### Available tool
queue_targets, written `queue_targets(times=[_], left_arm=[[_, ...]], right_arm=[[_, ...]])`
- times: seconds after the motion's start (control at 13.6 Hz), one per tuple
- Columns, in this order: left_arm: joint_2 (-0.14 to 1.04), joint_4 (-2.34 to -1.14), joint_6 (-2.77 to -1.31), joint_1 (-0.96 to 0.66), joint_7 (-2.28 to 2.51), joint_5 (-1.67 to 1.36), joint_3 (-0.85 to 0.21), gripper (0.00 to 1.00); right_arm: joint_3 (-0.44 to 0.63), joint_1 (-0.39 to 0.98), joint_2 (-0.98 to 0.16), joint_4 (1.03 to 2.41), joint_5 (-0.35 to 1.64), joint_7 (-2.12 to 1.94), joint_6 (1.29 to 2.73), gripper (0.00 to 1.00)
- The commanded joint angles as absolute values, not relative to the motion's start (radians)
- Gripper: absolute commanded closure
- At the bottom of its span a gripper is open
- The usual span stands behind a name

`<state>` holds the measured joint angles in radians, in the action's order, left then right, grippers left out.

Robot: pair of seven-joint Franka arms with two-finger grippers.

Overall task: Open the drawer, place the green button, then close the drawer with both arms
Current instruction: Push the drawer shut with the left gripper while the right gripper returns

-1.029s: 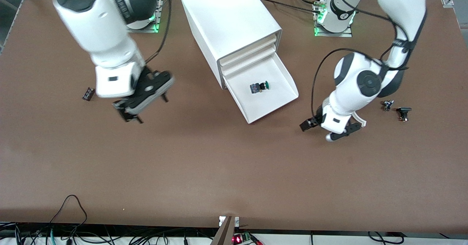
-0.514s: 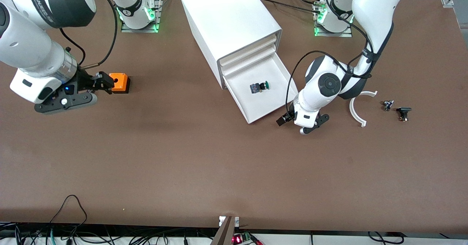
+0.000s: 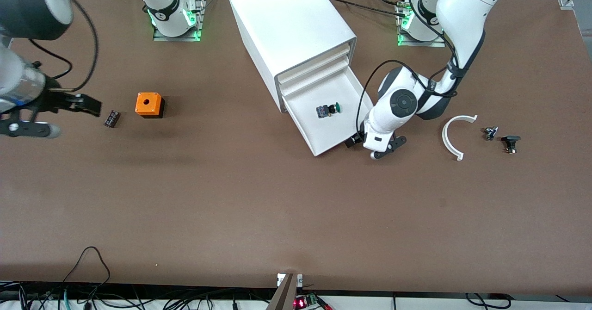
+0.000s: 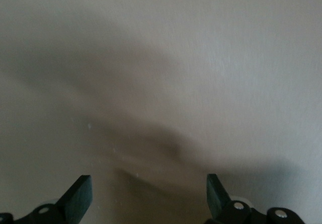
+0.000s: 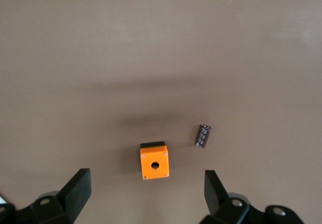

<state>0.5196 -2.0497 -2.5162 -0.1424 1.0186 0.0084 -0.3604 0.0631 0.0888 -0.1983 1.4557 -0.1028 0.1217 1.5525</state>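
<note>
The left gripper (image 3: 365, 147), fingers spread and empty, sat at the corner of the pulled-out drawer (image 3: 358, 88); the button (image 3: 329, 109) lay inside at its ten o'clock. The right gripper (image 3: 60, 115) hung unclenched over bare table, the orange cube (image 3: 149, 104) at its three o'clock.

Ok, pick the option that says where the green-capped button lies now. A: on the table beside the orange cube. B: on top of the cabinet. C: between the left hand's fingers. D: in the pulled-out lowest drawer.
D: the button lies on the floor of the pulled-out lowest drawer, while the open left hand sits at the drawer's front corner holding nothing.
</note>
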Motion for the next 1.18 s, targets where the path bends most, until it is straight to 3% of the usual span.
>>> queue_targets(times=[0.0, 0.22, 0.59, 1.1], left_arm=[[0.483, -2.082, -2.487, -0.149, 1.051, 0.035, -0.406, 0.00], [0.471, -2.085, -2.442, -0.149, 1.046, 0.028, -0.457, 0.00], [0.460, -2.141, -2.427, -0.149, 1.039, 0.026, -0.548, 0.00], [0.448, -2.154, -2.342, -0.149, 1.037, 0.023, -0.612, 0.00]], right_arm=[[0.135, 0.081, -0.167, 1.496, -0.040, 0.107, 1.583, 0.00], [0.183, 0.081, -0.126, 1.541, -0.018, 0.071, 1.583, 0.00], [0.175, 0.083, 0.127, 1.842, -0.021, 0.046, 1.709, 0.00], [0.175, 0.086, 0.101, 1.821, -0.029, 0.021, 1.706, 0.00]])
